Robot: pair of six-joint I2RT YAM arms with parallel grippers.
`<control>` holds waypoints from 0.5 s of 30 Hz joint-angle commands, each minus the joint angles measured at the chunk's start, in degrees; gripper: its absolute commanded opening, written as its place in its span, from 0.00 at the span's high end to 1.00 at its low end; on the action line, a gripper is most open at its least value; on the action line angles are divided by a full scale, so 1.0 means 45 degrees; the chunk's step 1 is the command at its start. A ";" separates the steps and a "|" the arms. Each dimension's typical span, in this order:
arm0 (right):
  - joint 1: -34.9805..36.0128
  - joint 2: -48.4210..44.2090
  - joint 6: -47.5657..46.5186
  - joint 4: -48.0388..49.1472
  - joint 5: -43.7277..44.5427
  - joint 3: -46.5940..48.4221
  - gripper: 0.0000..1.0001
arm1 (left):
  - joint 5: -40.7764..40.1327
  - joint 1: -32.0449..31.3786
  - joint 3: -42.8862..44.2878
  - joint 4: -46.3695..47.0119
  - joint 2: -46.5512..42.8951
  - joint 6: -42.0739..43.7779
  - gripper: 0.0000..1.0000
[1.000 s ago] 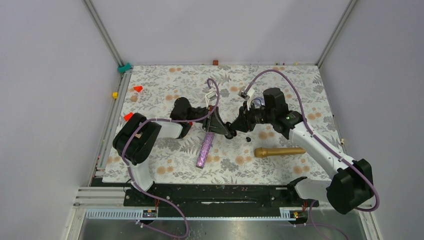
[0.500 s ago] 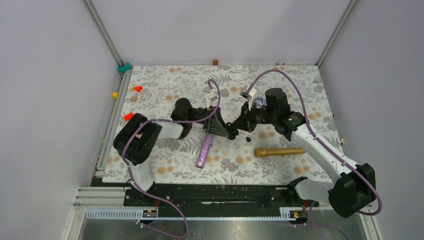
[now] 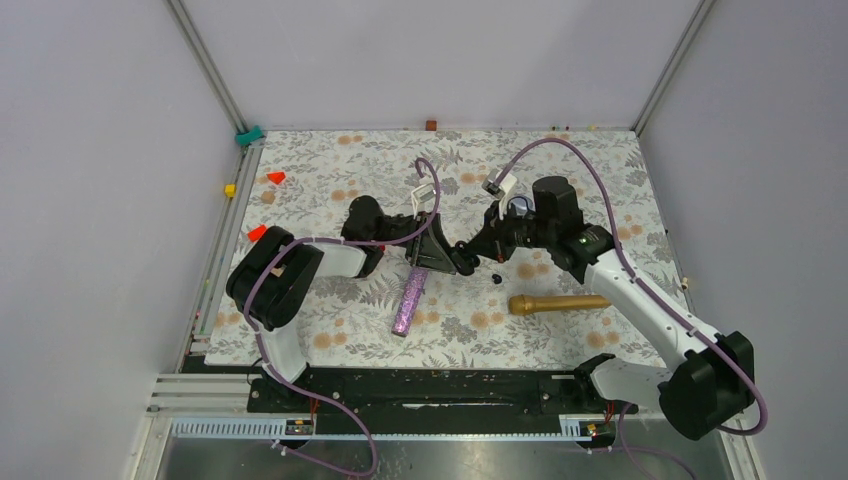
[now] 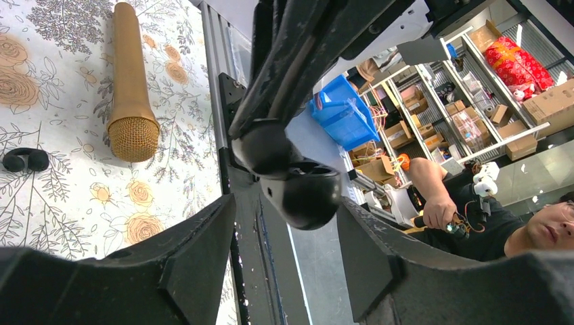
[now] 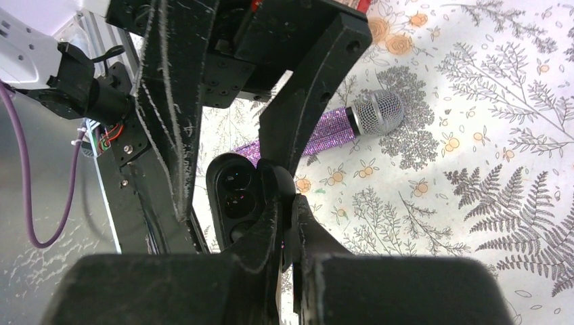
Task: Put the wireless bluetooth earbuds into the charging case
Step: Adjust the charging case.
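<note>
The black charging case [image 5: 237, 196] hangs open above the mat, its dark sockets facing the right wrist camera. My right gripper [image 5: 292, 203] is shut on the case's lid edge. In the top view the right gripper [image 3: 472, 247] holds it mid-table. My left gripper [image 4: 284, 237] is open, and its wide jaws stand either side of the case's rounded body [image 4: 304, 196] without touching it. It also shows in the top view [image 3: 450, 248]. A tiny black earbud [image 3: 497, 279] lies on the mat just right of the case; it also shows in the left wrist view [image 4: 24, 160]. I cannot make out a second one.
A purple glitter microphone [image 3: 409, 301] lies under the left gripper, pointing toward the near edge. A gold microphone [image 3: 558, 303] lies to the right of the earbud. Small red cones [image 3: 275, 177] and coloured bits sit at the far left of the floral mat [image 3: 330, 330].
My right arm has shifted a little, carrying the case with it. The left arm and the earbud have not moved.
</note>
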 commanded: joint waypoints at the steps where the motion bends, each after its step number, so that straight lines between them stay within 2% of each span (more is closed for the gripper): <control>1: 0.0133 0.0346 -0.0167 -0.0196 0.0237 0.0567 1.00 | -0.0006 0.0058 -0.0001 0.0855 -0.0244 0.0146 0.44; 8: 0.0142 0.0473 -0.0330 -0.0297 0.0575 0.0567 1.00 | -0.0031 0.0059 0.0019 0.0850 -0.0203 0.0129 0.46; 15: 0.0208 0.0491 -0.0333 -0.0288 0.0606 0.0565 1.00 | -0.0052 0.0069 0.0075 0.0221 -0.0163 0.0511 0.53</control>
